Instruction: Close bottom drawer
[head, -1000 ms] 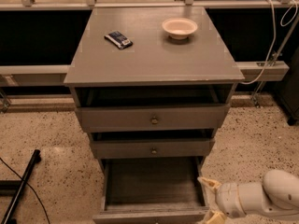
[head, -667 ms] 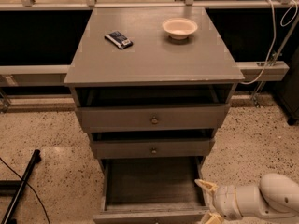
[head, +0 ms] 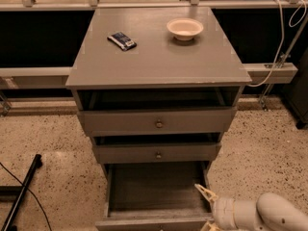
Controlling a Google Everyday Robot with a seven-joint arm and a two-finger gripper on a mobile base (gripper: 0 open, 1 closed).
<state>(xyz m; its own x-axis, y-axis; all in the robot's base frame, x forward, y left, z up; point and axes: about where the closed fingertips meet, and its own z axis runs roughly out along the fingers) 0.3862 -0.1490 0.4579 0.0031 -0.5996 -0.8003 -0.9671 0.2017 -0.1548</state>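
Observation:
The bottom drawer (head: 155, 187) of the grey cabinet stands pulled far out, its dark plank floor showing and its front (head: 144, 223) at the frame's lower edge. Its knob is only just in view. My gripper (head: 207, 210) is at the drawer's front right corner, with the white arm (head: 269, 214) coming in from the lower right. One pale finger (head: 204, 192) reaches over the drawer's right side wall, the other sits low by the drawer front. The fingers are spread and hold nothing.
The top drawer (head: 156, 121) and middle drawer (head: 158, 153) are each slightly ajar. A white bowl (head: 185, 28) and a dark packet (head: 121, 40) lie on the cabinet top (head: 159, 61). A black pole (head: 21, 192) lies on the speckled floor at left. Cables (head: 284, 37) hang at right.
My gripper has shifted a little to the left, further over the drawer's right front corner. The drawer has not visibly moved.

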